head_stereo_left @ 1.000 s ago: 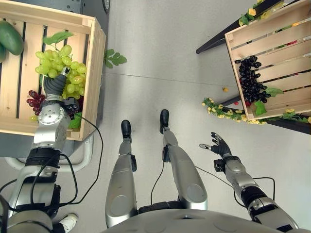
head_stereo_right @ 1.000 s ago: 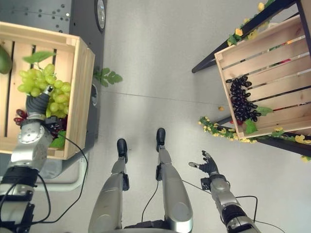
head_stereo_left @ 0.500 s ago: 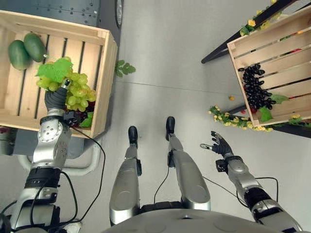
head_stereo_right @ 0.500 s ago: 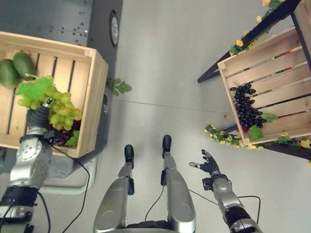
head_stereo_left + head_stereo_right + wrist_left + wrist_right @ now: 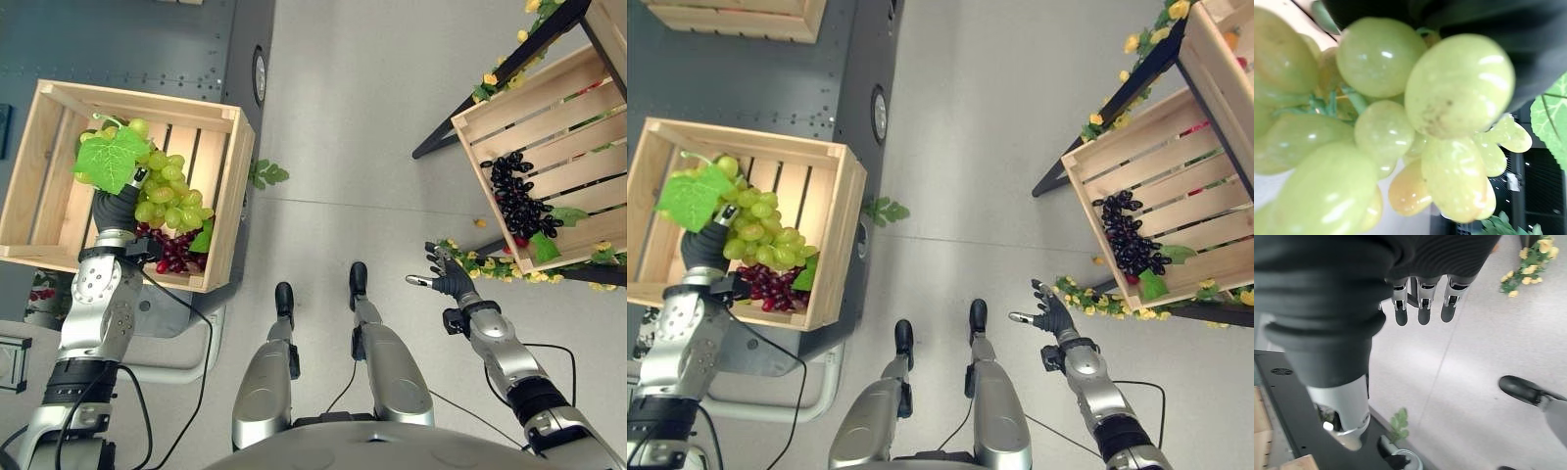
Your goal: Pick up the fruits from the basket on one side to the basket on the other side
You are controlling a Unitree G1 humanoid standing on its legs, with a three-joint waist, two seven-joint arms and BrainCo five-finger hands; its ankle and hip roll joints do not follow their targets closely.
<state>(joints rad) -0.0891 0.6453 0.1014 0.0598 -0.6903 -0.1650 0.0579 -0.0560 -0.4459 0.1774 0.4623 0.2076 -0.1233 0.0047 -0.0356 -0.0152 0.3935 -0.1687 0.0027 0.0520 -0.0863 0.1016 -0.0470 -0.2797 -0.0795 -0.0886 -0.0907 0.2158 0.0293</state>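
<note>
One bunch of fruit is in transit, by my reading. I see the bunch of pale green plastic grapes with a broad green leaf (image 5: pixel 157 191) held up over the slatted pale wooden crate on the robot's left (image 5: pixel 225 211), my landmark throughout. The left hand (image 5: pixel 116 209) is raised above that crate's floor, its dark ribbed cover upward and its fingers buried in the bunch; its wrist view shows grapes pressed close against the cover, so I judge it clasped around the stem, though the fingers themselves are hidden.

A cluster of dark red grapes (image 5: pixel 174 252) lies in the crate, just below the green bunch, yet to be moved. Well to the right of the crate, across the grey floor, stands the second slatted wooden crate on a dark stand trimmed with yellow flowers (image 5: pixel 490 113); a bunch of black grapes (image 5: pixel 516 199) lies in it, seemingly delivered.

The right hand (image 5: pixel 446 279) is moving near that far crate, fingers spread and holding nothing.
</note>
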